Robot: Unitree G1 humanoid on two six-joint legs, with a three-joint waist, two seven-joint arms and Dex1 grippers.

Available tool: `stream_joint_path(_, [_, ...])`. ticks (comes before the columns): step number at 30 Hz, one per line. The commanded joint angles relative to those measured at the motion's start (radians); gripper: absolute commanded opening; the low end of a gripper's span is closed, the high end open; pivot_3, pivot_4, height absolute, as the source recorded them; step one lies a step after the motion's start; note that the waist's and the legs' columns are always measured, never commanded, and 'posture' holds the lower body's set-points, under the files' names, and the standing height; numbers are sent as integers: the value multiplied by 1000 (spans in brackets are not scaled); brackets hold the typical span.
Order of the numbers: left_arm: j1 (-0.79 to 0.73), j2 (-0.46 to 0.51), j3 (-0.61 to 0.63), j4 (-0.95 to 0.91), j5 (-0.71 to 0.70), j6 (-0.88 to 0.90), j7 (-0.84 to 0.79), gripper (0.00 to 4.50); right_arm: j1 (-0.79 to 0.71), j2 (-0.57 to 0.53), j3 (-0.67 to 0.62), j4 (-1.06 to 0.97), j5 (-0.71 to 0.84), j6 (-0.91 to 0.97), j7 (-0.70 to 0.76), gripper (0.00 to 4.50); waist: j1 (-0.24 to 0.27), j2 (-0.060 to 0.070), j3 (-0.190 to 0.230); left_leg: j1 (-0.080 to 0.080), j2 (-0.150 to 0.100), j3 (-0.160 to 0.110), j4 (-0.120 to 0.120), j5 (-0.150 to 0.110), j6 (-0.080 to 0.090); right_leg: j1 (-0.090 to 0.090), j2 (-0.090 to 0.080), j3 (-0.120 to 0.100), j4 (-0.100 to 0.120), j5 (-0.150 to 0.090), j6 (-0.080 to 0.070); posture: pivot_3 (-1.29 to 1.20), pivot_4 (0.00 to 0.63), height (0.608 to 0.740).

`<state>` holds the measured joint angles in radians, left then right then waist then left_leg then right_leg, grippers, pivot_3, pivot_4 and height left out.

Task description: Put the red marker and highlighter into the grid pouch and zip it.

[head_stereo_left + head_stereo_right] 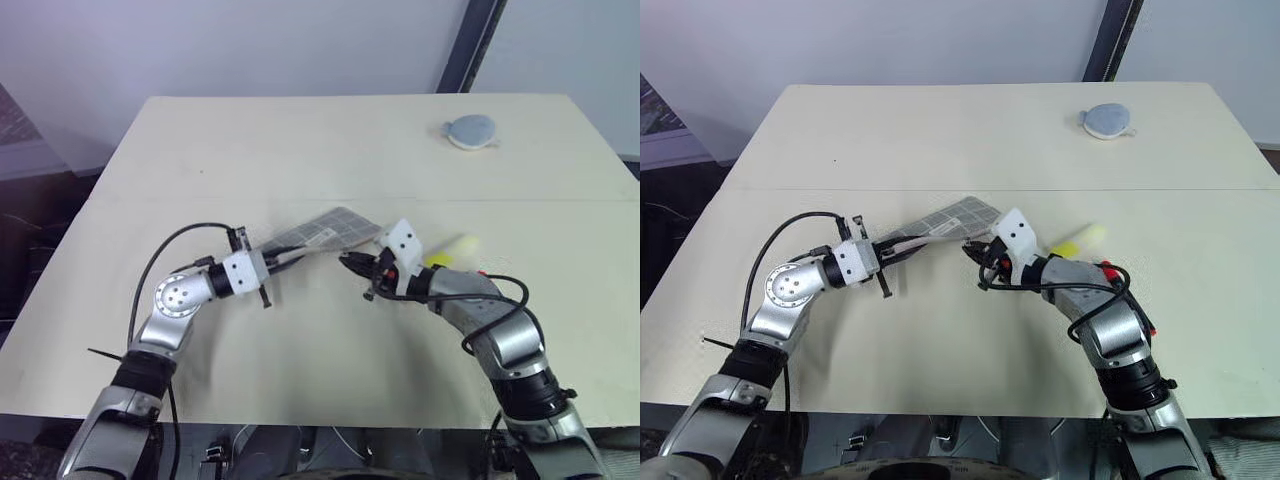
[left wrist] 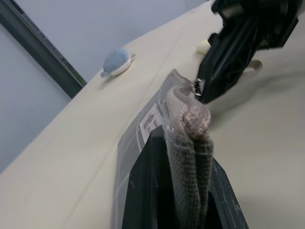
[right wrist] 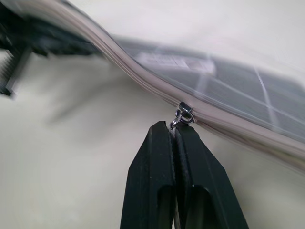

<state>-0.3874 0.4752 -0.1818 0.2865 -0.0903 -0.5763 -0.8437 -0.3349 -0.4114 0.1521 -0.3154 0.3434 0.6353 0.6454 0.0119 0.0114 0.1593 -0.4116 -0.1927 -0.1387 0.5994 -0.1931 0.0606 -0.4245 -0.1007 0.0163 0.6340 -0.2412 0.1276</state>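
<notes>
Both arms reach inward, roughly level above the desk (image 1: 300, 150). Left tool (image 2: 183, 143) clamps the grid pouch (image 1: 325, 232) end; right tool (image 3: 174, 131) pinches its zip pull (image 3: 184, 113). Highlighter (image 1: 1080, 241) behind right wrist.

The highlighter (image 1: 452, 250) is just a yellow smear beside the right end effector (image 1: 352, 262), can't make out its cap. In the right wrist view the grid pouch (image 3: 228, 95) is blurry and cut off, contents unreadable.
</notes>
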Motion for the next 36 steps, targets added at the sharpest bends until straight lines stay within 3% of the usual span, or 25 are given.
stream_joint_path(1, [-2, 25, -17, -12, 50, -21, -12, 0, -36, 10, -33, -84, 61, 7, 14, 49, 0, 0, 0, 0, 0, 0, 0, 0, 0, 0, 0, 0, 0, 0, 0, 0, 150, 740])
stream_joint_path(13, [-118, -43, -31, 54, 173, -22, 103, 0, -44, -56, 43, -150, 98, 55, 97, 49, 2, -1, 0, 0, 0, 0, -1, 0, 0, 0, -1, 0, -1, 0, 0, 0, 150, 740])
stream_joint_path(23, [-80, -8, -17, 1, 72, -46, 16, 0, -65, -97, -10, 8, -38, -71, 54, 49, 2, -1, 0, 0, 0, 0, -1, 0, 0, 0, -1, 0, 0, 0, 0, 0, 150, 740])
stream_joint_path(36, [-126, -30, -40, 86, 167, -138, 88, 0, -71, -34, -16, -103, 135, 43, 108, 49, 1, -1, 0, 0, 0, 0, -1, 0, 0, 0, -1, 0, 0, 0, 0, 0, 150, 740])
